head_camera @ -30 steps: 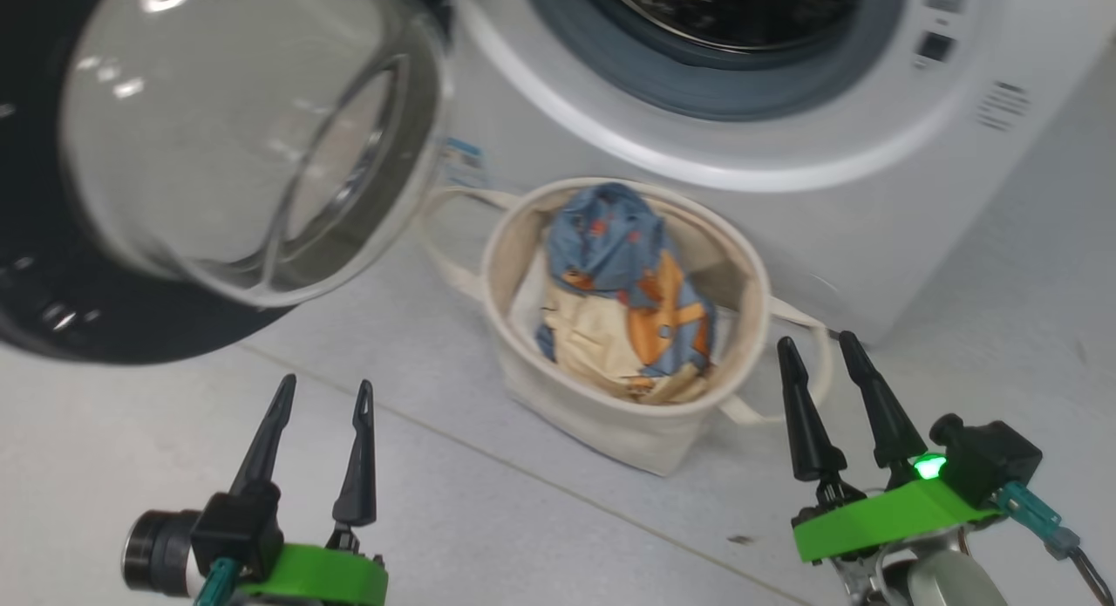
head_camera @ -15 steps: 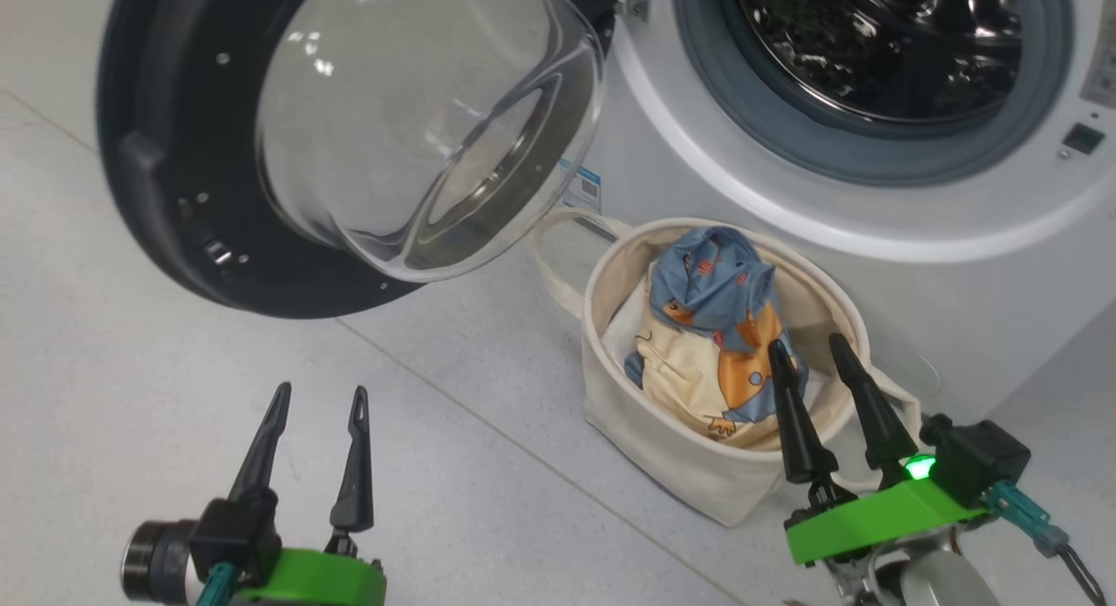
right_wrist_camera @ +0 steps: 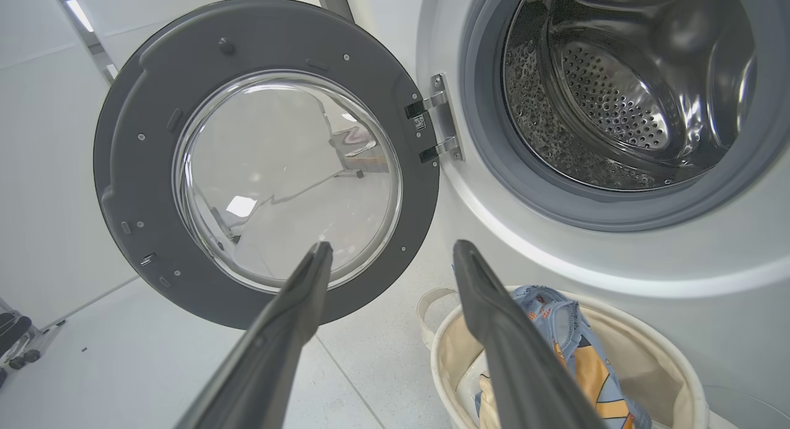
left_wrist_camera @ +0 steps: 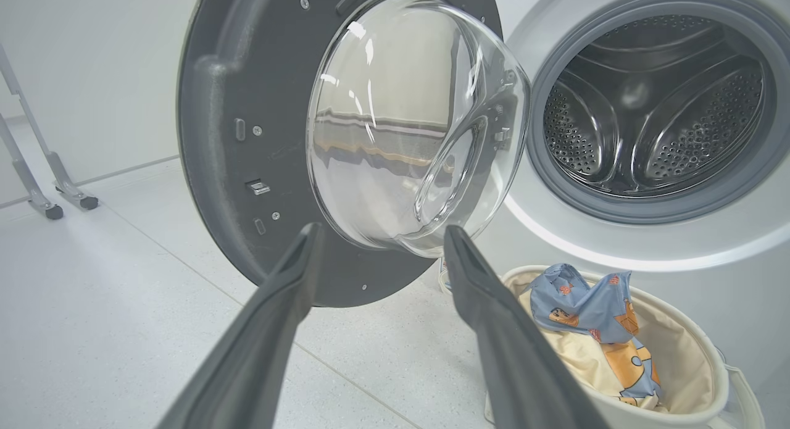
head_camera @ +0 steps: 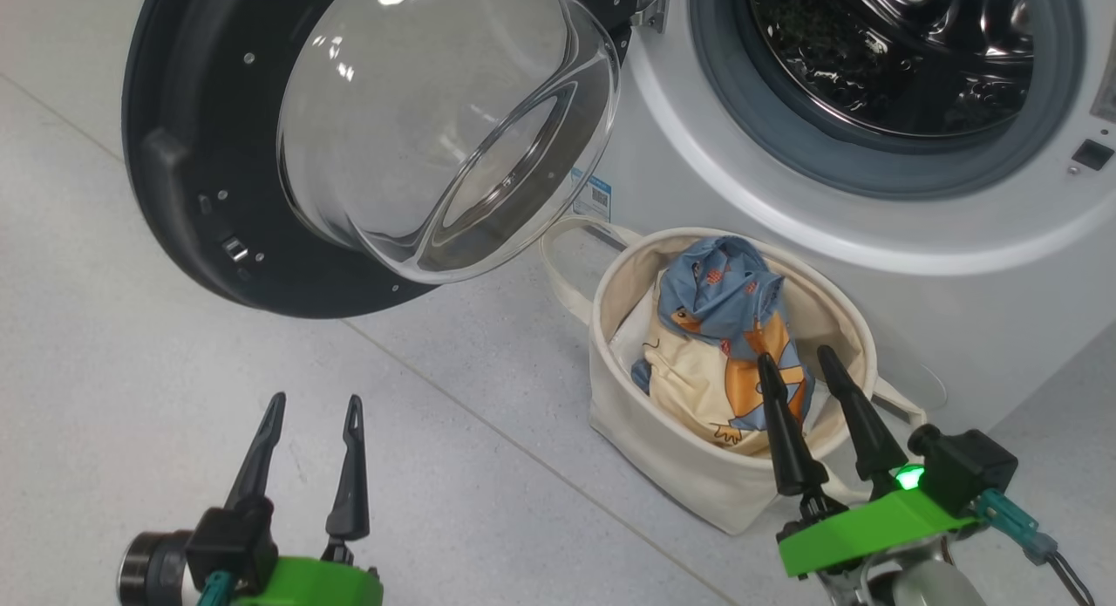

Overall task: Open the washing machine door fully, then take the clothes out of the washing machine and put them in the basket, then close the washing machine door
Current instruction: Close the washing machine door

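Note:
The washing machine [head_camera: 959, 266] fills the upper right, its steel drum [head_camera: 889, 57] bare inside. Its door [head_camera: 200, 170] stands swung wide open to the left, glass bulge [head_camera: 445, 126] facing me. Below the opening stands the cream basket [head_camera: 689, 466], and the blue, orange and cream clothes [head_camera: 724, 327] lie piled in it. My right gripper [head_camera: 795, 353] hovers open at the basket's near rim, holding nothing. Low at the left, over bare floor, my left gripper [head_camera: 314, 399] is open and empty too. The door [left_wrist_camera: 234, 139], drum [left_wrist_camera: 648, 108] and clothes [left_wrist_camera: 592, 312] also appear in the left wrist view.
Pale tiled floor [head_camera: 131, 397] spreads out left of the basket under the open door. A metal stand's legs [left_wrist_camera: 37, 170] rest on the floor at the far left of the left wrist view. The door hinge [right_wrist_camera: 438, 123] joins door and machine.
The head camera has swung left and up, so the door, machine and basket sit further right in view. Both grippers stay open but have moved a little.

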Tool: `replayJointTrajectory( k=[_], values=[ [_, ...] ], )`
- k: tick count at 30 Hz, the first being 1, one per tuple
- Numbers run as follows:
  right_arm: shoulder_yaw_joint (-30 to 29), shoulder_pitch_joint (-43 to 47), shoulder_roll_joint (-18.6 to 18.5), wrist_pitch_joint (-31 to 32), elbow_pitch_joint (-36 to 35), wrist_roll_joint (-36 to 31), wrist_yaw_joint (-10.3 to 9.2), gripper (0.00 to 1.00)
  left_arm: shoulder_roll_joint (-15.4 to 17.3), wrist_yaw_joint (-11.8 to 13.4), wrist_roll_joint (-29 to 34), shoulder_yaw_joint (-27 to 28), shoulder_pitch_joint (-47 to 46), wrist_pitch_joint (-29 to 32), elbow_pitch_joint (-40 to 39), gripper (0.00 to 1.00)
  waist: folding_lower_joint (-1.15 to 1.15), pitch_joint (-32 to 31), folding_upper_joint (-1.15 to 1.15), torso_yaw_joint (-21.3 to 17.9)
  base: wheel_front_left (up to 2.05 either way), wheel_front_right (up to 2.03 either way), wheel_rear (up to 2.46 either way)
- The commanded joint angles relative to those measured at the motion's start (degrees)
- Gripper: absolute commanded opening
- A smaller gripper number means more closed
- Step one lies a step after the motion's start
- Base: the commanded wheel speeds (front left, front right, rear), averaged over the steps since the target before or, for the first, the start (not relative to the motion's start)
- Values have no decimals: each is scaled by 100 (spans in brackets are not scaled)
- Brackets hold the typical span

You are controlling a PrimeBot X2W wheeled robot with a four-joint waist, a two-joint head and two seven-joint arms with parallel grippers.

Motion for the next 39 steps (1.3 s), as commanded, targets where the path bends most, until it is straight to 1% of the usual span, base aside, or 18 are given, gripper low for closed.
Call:
replayJointTrajectory(
  k=[1, 20, 22, 23, 24, 27, 29, 33, 36, 39],
  values=[
    [156, -111, -16, -69, -177, 1, 5, 100, 4, 19, -8, 210, -108, -27, -210, 100, 0, 10, 0, -5, 0, 0, 0],
    [258, -59, -16, -69, -90, 34, 5, 100, 0, 31, -30, 385, -99, -27, -179, 100, 0, 9, 0, 45, 0, 0, 0],
    [263, -47, -16, -69, -86, 49, 5, 100, 0, -1, -50, 420, -81, -27, -170, 100, 0, 3, 0, 54, 0, 0, 0],
    [272, -36, -16, -69, -70, 69, 5, 100, 0, -43, -69, 421, -76, -27, -176, 98, 0, -2, 0, 58, 0, 0, 0],
    [279, -32, -16, -69, -59, 76, 5, 100, -1, -95, -125, 433, -70, -27, -205, 0, 0, -2, 0, 60, 0, 0, 0],
    [259, -26, -16, -69, -53, 45, 5, 100, -1, -201, -346, 549, -58, -27, -393, 0, 0, -4, 0, 59, 0, 0, 0],
    [180, -4, -16, -69, -40, 25, 5, 100, -2, -256, -550, 758, -51, -27, -582, 0, 0, -7, 0, 56, 0, 0, 0],
    [145, 3, -16, -69, -41, -19, 5, 100, -2, -364, -990, 1402, -40, -27, -886, 0, 0, 44, 0, 25, 0, 0, 0],
    [129, -13, -16, -69, -46, -48, 5, 100, 18, -599, -1309, 1946, -103, -27, -1045, 0, 0, 112, 0, -9, 0, 0, 0],
    [131, -23, -16, -69, -34, -71, 5, 100, 169, -781, -1735, 2588, -242, -27, -1149, 0, 0, 178, 0, -56, 0, 0, 0]
  ],
)
